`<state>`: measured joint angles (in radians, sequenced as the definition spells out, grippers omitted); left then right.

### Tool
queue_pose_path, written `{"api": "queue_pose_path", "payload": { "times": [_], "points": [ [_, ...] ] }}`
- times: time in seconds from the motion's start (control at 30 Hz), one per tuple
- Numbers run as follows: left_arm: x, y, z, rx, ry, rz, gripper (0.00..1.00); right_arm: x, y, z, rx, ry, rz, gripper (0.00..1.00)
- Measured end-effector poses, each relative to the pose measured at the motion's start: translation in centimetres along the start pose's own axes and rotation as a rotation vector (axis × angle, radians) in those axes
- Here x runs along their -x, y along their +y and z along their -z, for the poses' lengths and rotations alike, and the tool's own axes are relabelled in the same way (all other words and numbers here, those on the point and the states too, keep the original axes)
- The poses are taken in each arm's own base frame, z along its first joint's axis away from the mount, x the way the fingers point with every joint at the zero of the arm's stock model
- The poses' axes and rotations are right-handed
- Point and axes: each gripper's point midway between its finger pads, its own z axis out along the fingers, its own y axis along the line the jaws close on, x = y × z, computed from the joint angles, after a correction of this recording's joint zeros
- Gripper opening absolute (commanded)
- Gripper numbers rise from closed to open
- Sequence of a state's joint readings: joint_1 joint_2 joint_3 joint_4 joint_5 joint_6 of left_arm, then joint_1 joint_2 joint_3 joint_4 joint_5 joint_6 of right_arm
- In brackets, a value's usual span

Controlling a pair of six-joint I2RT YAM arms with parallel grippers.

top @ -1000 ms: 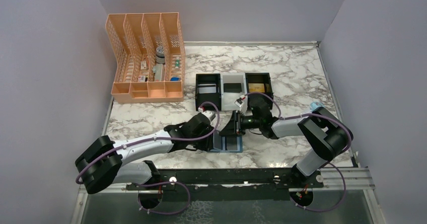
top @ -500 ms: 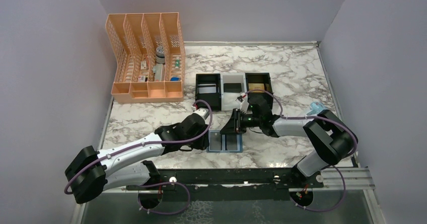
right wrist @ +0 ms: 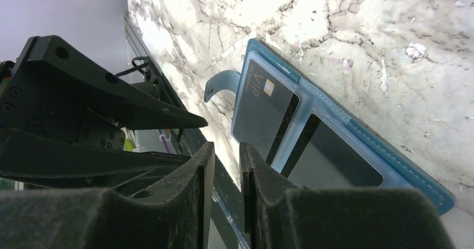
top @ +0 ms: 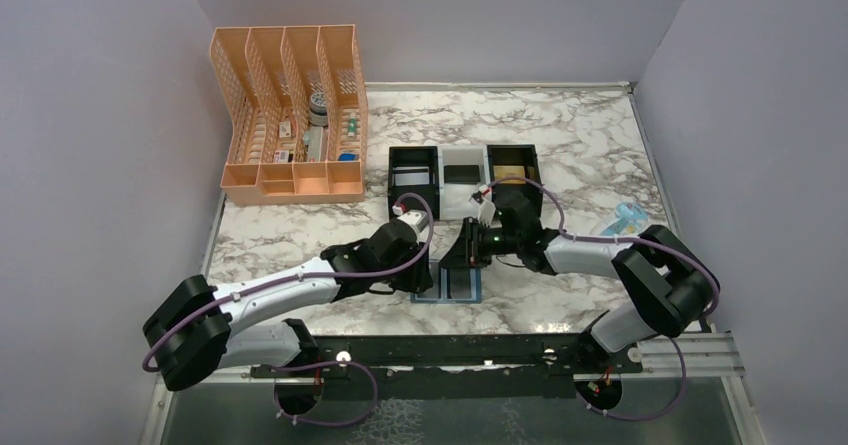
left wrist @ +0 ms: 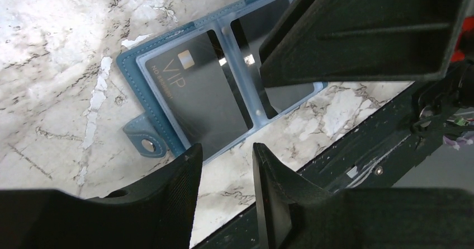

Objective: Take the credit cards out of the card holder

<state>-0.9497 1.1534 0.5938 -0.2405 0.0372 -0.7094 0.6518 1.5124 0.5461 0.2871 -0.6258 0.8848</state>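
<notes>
swung back in over the left half of the card holder (left wrist: 225,81) since half a second ago, with the left end effector (left wrist: 225,151) a little spread and pinching nothing. poised above the right half, right end effector (right wrist: 226,147), fingers narrowly parted, likewise empty.

on the marble table (top: 580,135), a black-and-white tray (top: 455,203) holding a silver-grey card (top: 411,177), black card (top: 461,173) and gold card (top: 508,173). just in front of it, near the table's front edge, lying open and flat: teal-blue, stitched border, paler translucent pockets, snap tab (left wrist: 146,140) at one side. tucked inside, a dark vip card (left wrist: 207,92) and a second dark card (left wrist: 246,64). readable: "vip", beside a gold chip; below, a tiny line starting "no", rest illegible.
</notes>
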Motion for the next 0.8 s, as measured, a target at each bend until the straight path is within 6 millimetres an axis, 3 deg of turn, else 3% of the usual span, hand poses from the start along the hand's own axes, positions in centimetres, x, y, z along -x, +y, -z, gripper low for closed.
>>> {"api": "queue_pose_path", "payload": {
  "times": [0.27, 0.47, 0.8],
  "points": [
    [-1.1, 1.2, -1.9, 0.058, 0.05, 0.024, 0.42, -1.8, -0.7, -1.2, -0.051, 0.036, 0.003, 0.23],
    [-1.4, 2.6, -2.7, 0.13, 0.051, 0.044, 0.42, -2.1, -1.4, -1.5, -0.107, 0.017, 0.006, 0.23],
    [-1.5, 3.2, -3.1, 0.16, 0.05, 0.046, 0.3, -2.6, -3.1, -2.0, -0.163, 0.028, -0.019, 0.21]
  ]
}}
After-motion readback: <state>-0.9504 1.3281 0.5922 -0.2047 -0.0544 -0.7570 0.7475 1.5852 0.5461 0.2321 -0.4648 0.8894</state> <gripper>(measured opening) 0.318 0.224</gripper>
